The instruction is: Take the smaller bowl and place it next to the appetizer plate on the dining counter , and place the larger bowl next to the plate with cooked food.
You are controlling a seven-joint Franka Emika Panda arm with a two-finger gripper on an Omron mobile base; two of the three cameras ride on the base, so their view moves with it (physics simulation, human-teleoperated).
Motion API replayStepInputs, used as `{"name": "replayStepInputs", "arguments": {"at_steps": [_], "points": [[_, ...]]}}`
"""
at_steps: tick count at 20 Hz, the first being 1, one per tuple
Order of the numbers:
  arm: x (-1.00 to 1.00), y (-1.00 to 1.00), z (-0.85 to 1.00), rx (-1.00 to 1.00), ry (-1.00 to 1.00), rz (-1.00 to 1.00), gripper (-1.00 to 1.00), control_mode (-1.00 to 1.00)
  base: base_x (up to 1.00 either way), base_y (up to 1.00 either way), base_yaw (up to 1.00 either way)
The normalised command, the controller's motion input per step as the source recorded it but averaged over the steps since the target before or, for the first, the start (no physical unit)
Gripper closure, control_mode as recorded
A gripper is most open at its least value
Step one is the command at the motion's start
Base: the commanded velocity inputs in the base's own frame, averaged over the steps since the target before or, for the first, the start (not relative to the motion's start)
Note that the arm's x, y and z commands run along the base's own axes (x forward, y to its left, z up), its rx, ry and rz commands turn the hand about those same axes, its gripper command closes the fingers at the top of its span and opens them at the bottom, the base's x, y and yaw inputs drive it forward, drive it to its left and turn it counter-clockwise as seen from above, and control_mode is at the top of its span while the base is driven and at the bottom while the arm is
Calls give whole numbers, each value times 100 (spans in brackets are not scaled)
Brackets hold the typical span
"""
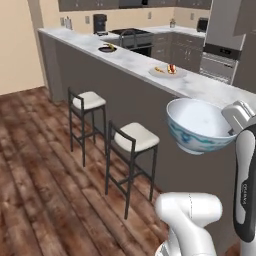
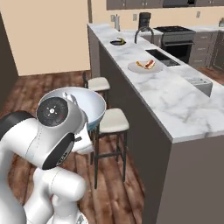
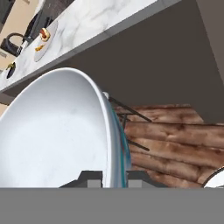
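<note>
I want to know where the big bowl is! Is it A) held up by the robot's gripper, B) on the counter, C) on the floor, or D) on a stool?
A: the big bowl hangs in the air beside the counter, its rim pinched in the gripper.

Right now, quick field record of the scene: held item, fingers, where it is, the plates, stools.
held: large patterned bowl, gripped at its rim
fingers: gripper shut on the bowl's wall, one finger inside, one outside
bowl position: in the air beside the counter, in front of its grey face, not on top
pale plate: on the counter, red and orange food on it
dark plate: farther along the counter, yellow food
stools: two, at the counter front
</note>
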Motion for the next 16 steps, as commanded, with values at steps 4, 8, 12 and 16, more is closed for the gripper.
{"name": "replayStepInputs", "arguments": {"at_steps": [4, 8, 12, 16], "points": [[0, 0, 0, 0, 0, 0, 100, 100, 51, 27, -33], [0, 0, 0, 0, 0, 0, 100, 100, 46, 31, -33], [0, 0, 0, 0, 0, 0, 100, 100, 41, 44, -33], [0, 0, 0, 0, 0, 0, 100, 100, 42, 61, -34]]}}
